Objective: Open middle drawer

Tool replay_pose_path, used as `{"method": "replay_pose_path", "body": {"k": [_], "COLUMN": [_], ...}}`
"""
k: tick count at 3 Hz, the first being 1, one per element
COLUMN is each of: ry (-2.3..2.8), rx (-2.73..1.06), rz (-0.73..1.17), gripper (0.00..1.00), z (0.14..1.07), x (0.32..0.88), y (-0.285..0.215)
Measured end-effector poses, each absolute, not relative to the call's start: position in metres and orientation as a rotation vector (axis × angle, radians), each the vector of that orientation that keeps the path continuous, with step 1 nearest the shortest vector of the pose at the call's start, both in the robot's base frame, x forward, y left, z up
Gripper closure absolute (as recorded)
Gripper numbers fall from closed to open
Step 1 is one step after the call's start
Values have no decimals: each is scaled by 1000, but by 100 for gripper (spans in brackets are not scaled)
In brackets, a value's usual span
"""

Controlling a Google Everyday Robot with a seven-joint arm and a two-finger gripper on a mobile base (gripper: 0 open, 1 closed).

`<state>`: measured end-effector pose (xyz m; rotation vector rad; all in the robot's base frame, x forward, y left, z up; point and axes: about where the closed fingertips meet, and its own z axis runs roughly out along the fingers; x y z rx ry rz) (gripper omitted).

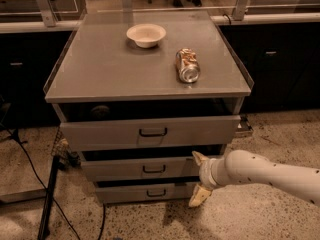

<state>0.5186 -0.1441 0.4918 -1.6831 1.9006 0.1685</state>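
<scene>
Missing the handle (154,169) is the main risk. The gripper (199,178) sits at the right end of the middle drawer (120,168), while that small dark loop is at the centre of the front, clearly to the gripper's left. Clamping where it is now would catch only flat metal or the drawer's edge, and a pull from that corner could twist the drawer in its runners and jam it.

The gripper is released. Its 2 fingers (198,158) are spread one above the other, the upper near the dark gap over the middle drawer and the lower down in front of the bottom drawer (125,192). That spread brings a 2nd risk: the lower finger could snag the bottom front, or the gripper could settle on the wrong handle, since the 3 loops line up closely one under another.

The top drawer (100,133) stands further out than the 2 below and overhangs them. An approach from too high could knock the gripper or the arm against its lower edge. A hard bump could also shake the cabinet top (100,69), where a can (187,65) lies on its side near the right edge and looks free to roll; the bowl (146,35) further back seems safer.

The middle drawer lies between the other 2, its right end just behind the gripper. I judge it barely out, if at all, so the pull is not yet done.
</scene>
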Motion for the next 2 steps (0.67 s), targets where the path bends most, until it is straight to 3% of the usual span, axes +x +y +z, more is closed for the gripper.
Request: {"method": "replay_pose_path", "body": {"k": [2], "ry": [1873], "rx": [-1677], "rz": [204], "gripper": [0], "z": [468], "x": [544], "y": [-133]}}
